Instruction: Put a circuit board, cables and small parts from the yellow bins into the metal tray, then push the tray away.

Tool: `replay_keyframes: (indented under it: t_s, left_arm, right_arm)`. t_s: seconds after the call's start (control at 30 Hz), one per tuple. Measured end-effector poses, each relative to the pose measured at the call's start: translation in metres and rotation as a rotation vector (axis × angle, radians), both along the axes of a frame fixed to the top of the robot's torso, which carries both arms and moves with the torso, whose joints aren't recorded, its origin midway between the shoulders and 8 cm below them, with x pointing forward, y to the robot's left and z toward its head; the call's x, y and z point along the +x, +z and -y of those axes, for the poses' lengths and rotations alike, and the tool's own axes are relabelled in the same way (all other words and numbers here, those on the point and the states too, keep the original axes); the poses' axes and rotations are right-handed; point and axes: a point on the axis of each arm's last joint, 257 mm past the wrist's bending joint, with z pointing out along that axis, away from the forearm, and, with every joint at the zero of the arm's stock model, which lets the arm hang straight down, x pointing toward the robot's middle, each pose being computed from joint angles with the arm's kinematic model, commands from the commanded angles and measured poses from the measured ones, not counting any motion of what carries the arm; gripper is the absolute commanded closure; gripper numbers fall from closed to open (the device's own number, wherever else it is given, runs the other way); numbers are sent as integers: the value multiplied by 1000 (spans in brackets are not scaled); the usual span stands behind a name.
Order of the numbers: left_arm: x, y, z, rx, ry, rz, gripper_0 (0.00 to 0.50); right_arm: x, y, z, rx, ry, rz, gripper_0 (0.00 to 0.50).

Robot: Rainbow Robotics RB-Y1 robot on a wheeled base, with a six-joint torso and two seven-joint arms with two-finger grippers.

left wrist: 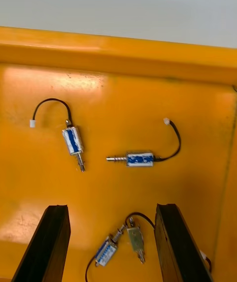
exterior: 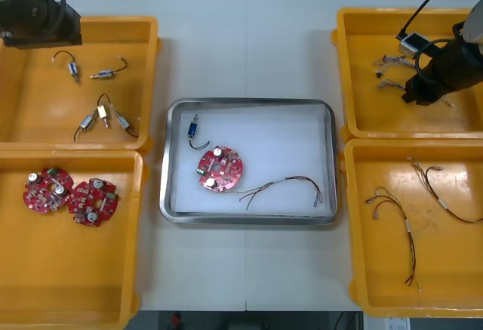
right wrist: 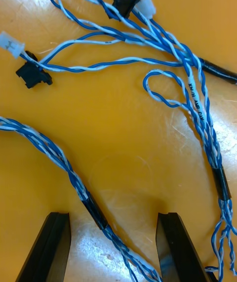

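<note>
Hovering low over the floor of the far right yellow bin (exterior: 362,115), the right claw (right wrist: 113,219) stood wide open and held nothing, its two fingers (right wrist: 52,247) straddling one twisted blue and white cable (right wrist: 61,158) just where a black sleeve (right wrist: 95,212) bound the strands. That cable would likely handle as light, limp and springy (nothing to crush, but plenty to snag): a second bundle (right wrist: 197,99) of the same kind lay just beside it, its loops and black connectors (right wrist: 33,74) near enough to be dragged along. The sleeve looked the best place to pinch, since there the wires were gathered into one firmer, less slippery section. On the counter (exterior: 249,43) between the bins, the metal tray (exterior: 329,156) already held a round red circuit board (exterior: 219,168), a small metal part (exterior: 193,128) and a thin cable (exterior: 290,183). The left claw (left wrist: 111,213), likewise open and empty, hung over small metal parts (left wrist: 138,158) in the far left bin (exterior: 30,118).
</note>
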Motion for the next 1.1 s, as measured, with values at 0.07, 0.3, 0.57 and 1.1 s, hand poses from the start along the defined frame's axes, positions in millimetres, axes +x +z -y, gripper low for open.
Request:
replay_keyframes:
  t_s: [0.07, 0.3, 0.57, 1.1]
  left_arm:
    - [8, -2, -6, -14, 15, 19, 0]
    - [26, -15, -27, -49, 60, 61, 0]
    - [39, -41, -47, -49, 99, 78, 0]
    - [47, -84, -47, -10, 91, 63, 0]
  right_arm:
    - [-1, -1, 0, 2, -1, -4, 96]
    - [-1, -3, -1, 6, -4, -12, 500]
    - [-2, -2, -1, 8, -3, -12, 500]
    - [-36, 36, -22, -28, 88, -139, 500]
